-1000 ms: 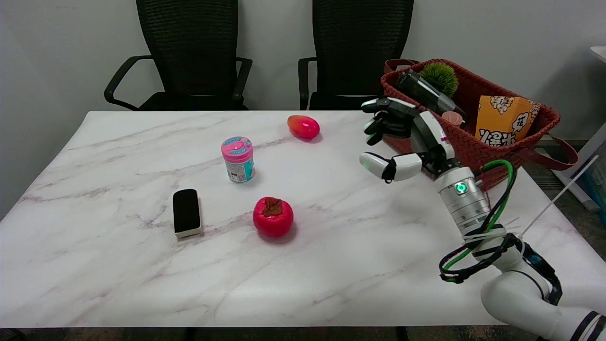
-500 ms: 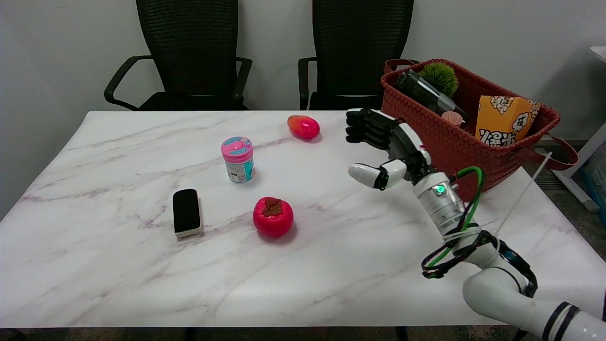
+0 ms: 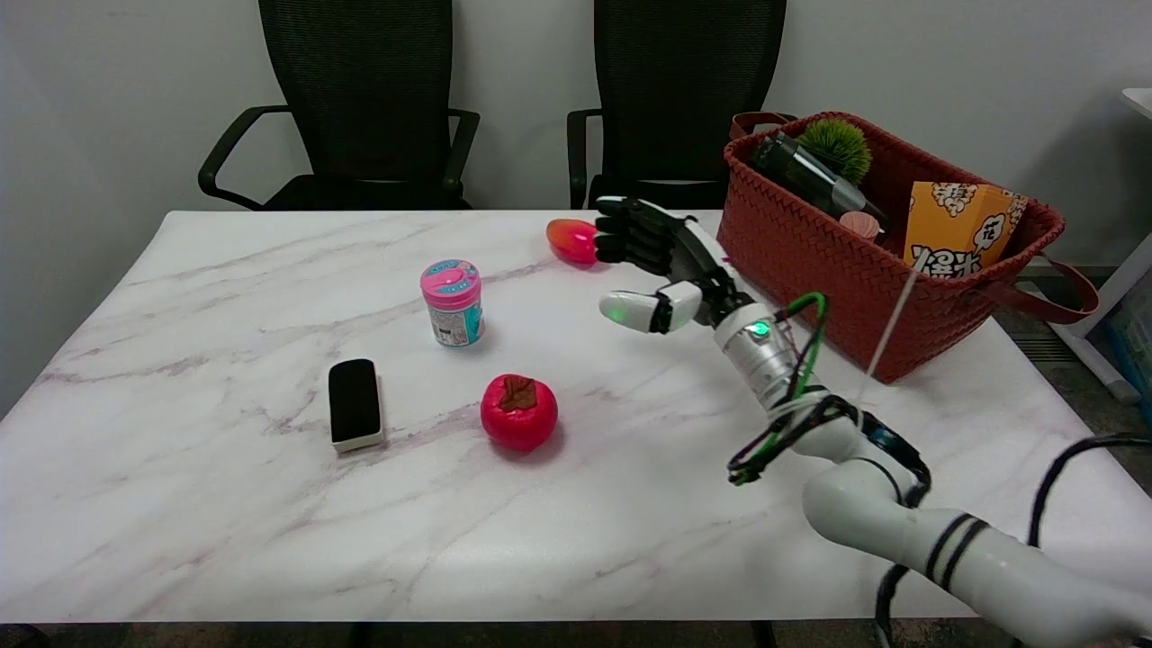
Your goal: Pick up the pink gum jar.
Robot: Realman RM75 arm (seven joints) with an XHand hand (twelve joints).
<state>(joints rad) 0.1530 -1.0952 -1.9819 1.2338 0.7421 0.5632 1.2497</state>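
One jar (image 3: pixel 452 302), one eraser (image 3: pixel 355 403), two red fruits (image 3: pixel 518 411), one basket (image 3: pixel 837 270)

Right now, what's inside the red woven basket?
In the basket: an orange printed box, a spiky green ball, a dark bottle-like object and something pinkish. The wall hides whatever lies lower down.

Right hand (image 3: pixel 661 265): black fingers, white thumb, green-lit tip.
Wrist: silver ribbed cylinder, green lamp.
Cables: green and black, looped behind wrist.
Forearm: white, black bands.

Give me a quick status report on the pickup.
Right hand open, in the air. Pink-lidded gum jar upright on marble table, untouched. Nothing between them.
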